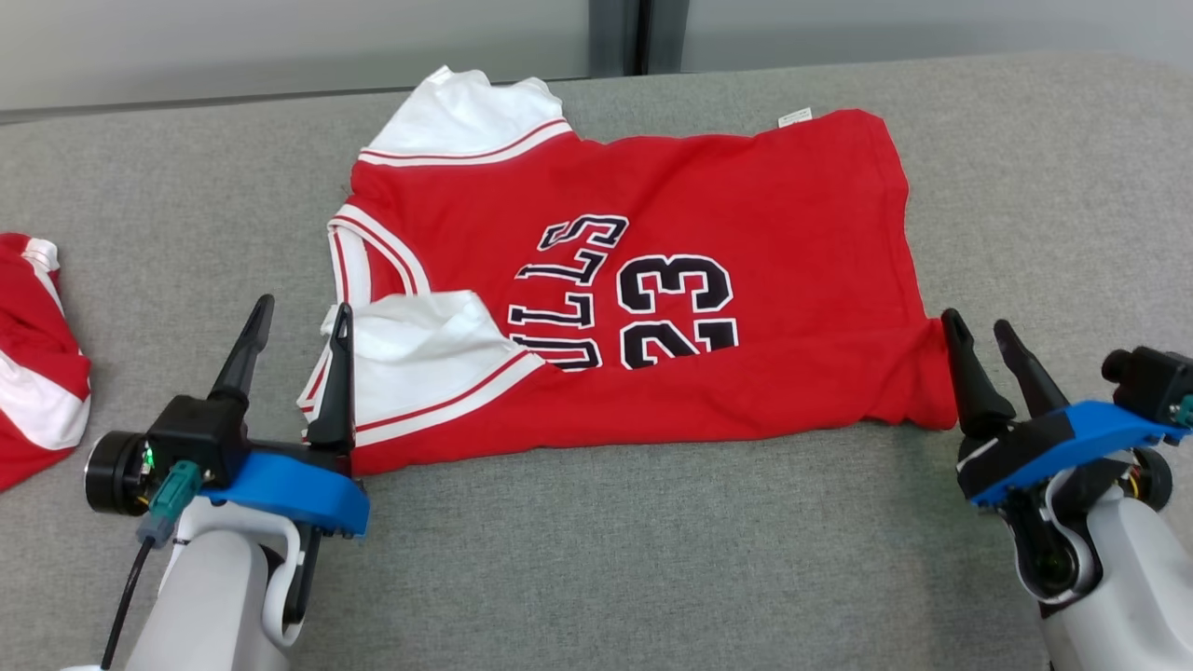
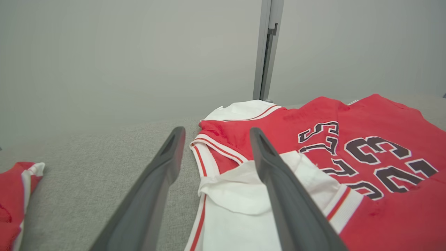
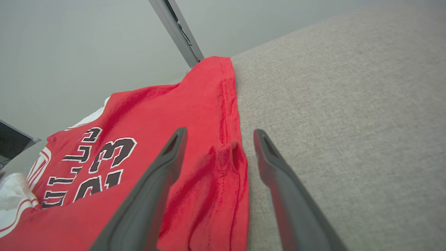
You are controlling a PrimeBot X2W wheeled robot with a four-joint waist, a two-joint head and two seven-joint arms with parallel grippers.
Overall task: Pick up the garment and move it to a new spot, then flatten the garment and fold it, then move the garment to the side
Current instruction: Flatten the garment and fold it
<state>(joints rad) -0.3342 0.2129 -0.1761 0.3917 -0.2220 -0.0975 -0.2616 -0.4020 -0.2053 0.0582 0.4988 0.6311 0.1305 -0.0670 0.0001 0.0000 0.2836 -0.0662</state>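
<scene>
Looking down from the head camera, I see my left gripper [image 1: 303, 312] nearest me at lower left, fingers spread wide with nothing between them. One finger stands over the near white sleeve [image 1: 419, 345] of the jersey [image 1: 746, 205], the other over the bare grey padded surface [image 1: 652, 559]. At lower right, my right gripper [image 1: 977, 324] is also wide open and empty, straddling the jersey's near hem corner. The red jersey lies spread across the middle of the surface, number 23 facing up, collar towards my left. A second red-and-white garment [image 1: 37, 373] sits at the left edge, well apart. Beyond lie the far white sleeve [image 1: 466, 116], then the pale wall [image 1: 280, 47] and its post [image 1: 615, 37].
</scene>
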